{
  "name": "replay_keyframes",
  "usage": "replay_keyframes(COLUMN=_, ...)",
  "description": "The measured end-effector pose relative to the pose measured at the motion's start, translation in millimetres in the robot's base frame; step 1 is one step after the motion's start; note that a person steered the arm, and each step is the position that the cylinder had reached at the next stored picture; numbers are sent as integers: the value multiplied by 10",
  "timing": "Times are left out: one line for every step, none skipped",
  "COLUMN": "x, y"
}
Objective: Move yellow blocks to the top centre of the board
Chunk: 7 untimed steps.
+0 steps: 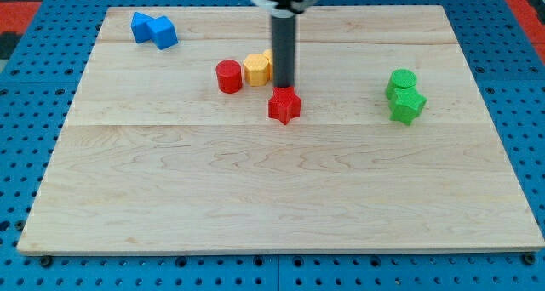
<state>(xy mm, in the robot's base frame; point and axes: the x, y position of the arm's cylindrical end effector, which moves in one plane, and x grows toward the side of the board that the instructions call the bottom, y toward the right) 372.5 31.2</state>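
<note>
A yellow block, roughly hexagonal, sits a little above the board's middle, in full view just left of my rod. A second yellow piece lies just behind it, partly hidden by the rod. My tip stands just right of the yellow block and right above the red star block. A red cylinder touches the yellow block's left side.
Two blue blocks lie joined at the view's top left. Two green blocks sit together at the right. The wooden board lies on a blue pegboard surface.
</note>
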Motion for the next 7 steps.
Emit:
replay_keyframes(x=-242, y=171)
replay_keyframes(x=-58, y=-197)
replay_keyframes(x=429, y=-322)
replay_keyframes(x=249, y=-927)
replay_keyframes(x=-17, y=-871)
replay_keyframes(x=-360, y=-620)
replay_keyframes(x=-700, y=-248)
